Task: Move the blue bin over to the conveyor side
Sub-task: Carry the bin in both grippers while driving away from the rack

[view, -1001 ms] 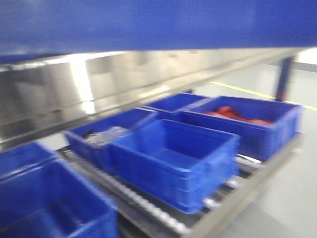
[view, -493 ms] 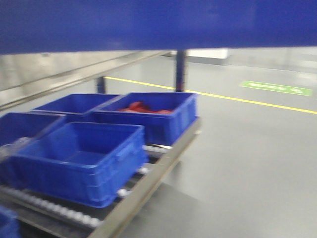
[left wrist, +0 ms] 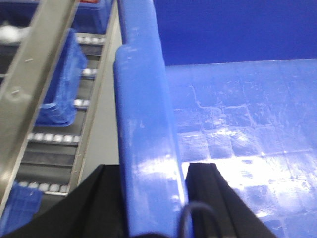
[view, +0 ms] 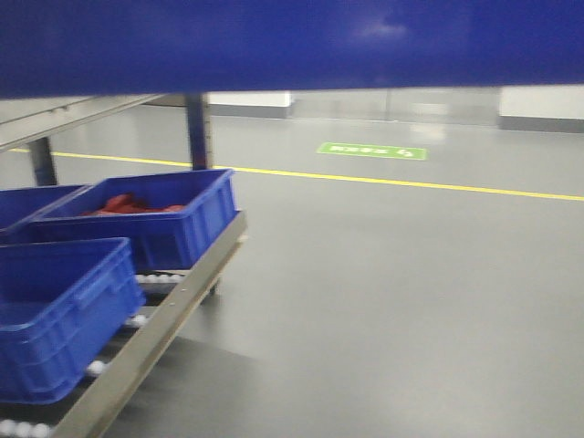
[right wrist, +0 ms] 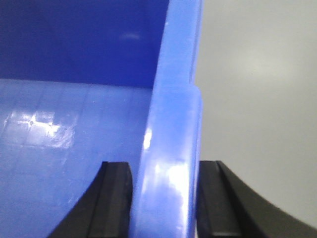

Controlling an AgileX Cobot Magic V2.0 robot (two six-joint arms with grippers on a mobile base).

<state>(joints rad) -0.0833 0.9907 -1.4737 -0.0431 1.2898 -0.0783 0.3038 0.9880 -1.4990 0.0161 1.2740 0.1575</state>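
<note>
While the blue bin hangs lifted across the front view's top, the left gripper and right gripper each pinch an opposite rim. Carrying seems in hand (conveyor side unseen, only roller rack and floor), so the next move probably needs level, matched travel.

Left hand grips blue bin rim; roller rack beside.
</note>
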